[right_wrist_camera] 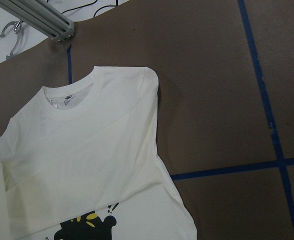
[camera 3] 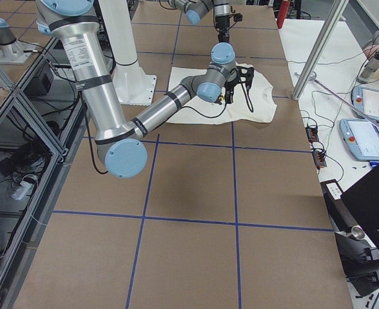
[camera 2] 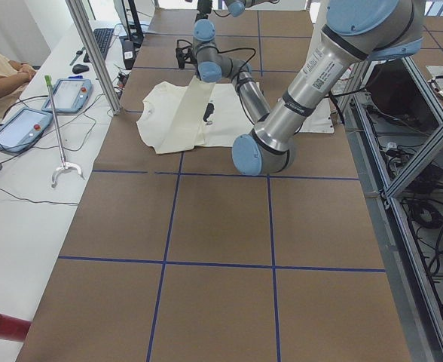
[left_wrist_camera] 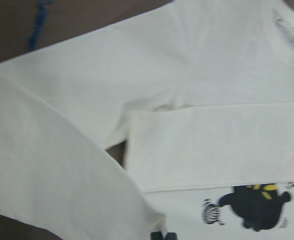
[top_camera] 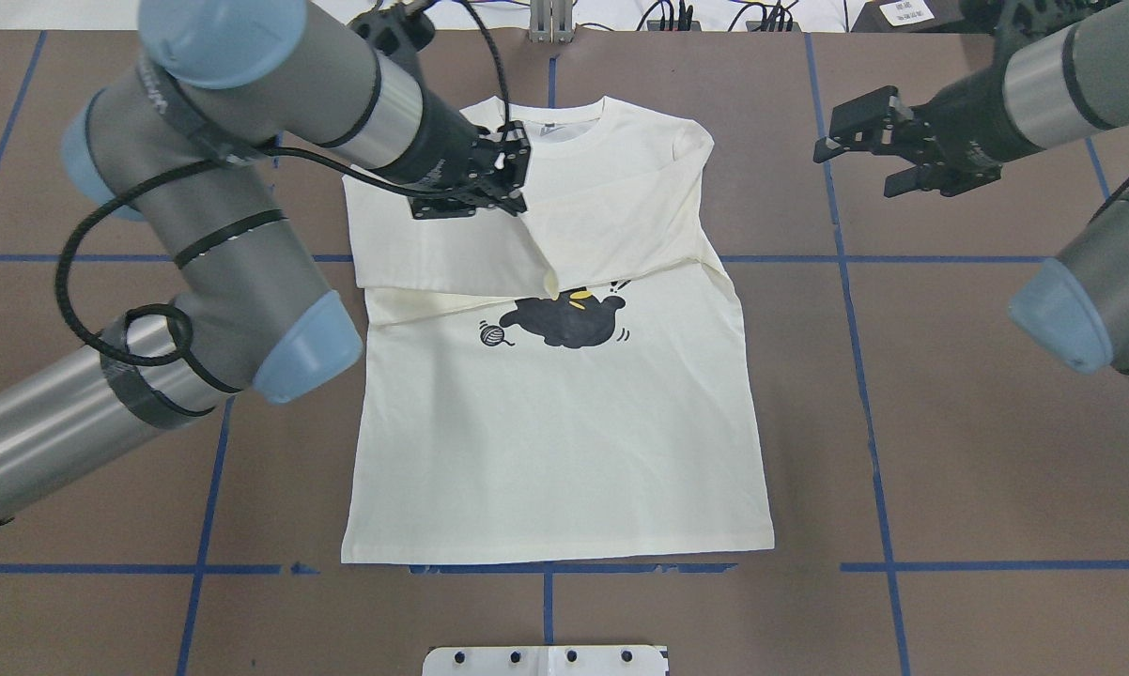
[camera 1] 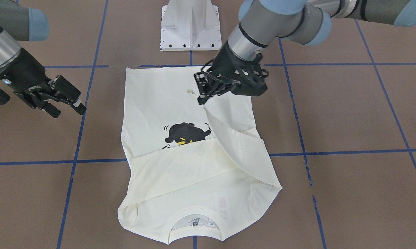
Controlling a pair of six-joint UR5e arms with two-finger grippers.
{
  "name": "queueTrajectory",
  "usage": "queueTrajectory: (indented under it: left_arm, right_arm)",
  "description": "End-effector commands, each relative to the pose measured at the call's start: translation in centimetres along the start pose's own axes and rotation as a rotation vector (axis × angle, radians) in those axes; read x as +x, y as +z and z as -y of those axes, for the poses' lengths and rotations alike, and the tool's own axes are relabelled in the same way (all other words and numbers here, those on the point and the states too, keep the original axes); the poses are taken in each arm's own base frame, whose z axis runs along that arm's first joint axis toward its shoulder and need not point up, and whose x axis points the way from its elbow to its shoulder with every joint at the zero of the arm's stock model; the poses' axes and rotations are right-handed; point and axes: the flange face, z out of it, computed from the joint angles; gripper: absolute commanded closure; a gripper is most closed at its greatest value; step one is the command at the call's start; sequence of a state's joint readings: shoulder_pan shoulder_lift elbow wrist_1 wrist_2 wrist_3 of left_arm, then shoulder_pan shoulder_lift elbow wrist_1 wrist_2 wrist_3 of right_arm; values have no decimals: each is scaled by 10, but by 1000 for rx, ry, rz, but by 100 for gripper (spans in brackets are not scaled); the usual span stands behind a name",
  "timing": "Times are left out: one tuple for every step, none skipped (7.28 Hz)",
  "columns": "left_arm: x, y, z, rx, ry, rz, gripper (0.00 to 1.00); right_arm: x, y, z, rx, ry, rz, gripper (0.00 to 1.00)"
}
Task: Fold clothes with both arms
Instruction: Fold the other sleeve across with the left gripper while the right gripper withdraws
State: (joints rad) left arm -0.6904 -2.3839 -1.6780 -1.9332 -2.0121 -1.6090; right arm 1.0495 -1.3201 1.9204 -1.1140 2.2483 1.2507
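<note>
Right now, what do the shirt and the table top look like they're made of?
T-shirt: soft knit fabric, probably cotton jersey, matte cream; it drapes and creases where it is folded.
Table top: matte brown board, maybe cardboard or fibreboard; flat, with no shine.
Blue lines: likely adhesive tape.

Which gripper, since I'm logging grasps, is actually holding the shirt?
The left gripper: shut on the sleeve of the T-shirt. The right gripper hangs open beside it, touching nothing.
</note>
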Motion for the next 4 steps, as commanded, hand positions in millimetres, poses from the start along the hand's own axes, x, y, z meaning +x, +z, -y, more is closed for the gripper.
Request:
queueTrajectory:
  left_arm:
    - [56, 78, -84, 69, -14, -4, 100]
    - [75, 117, -88, 73, -53, 35, 100]
    - [105, 153, -81, 140, -164, 59, 92]
    - [117, 151, -81, 135, -184, -3, 87]
  right_arm:
    - [34, -49, -3, -5, -2, 18, 0]
    - [39, -57, -7, 1, 2, 19, 0]
    - [43, -62, -11, 3, 4, 18, 0]
    - [46, -61, -12, 2, 8, 14, 0]
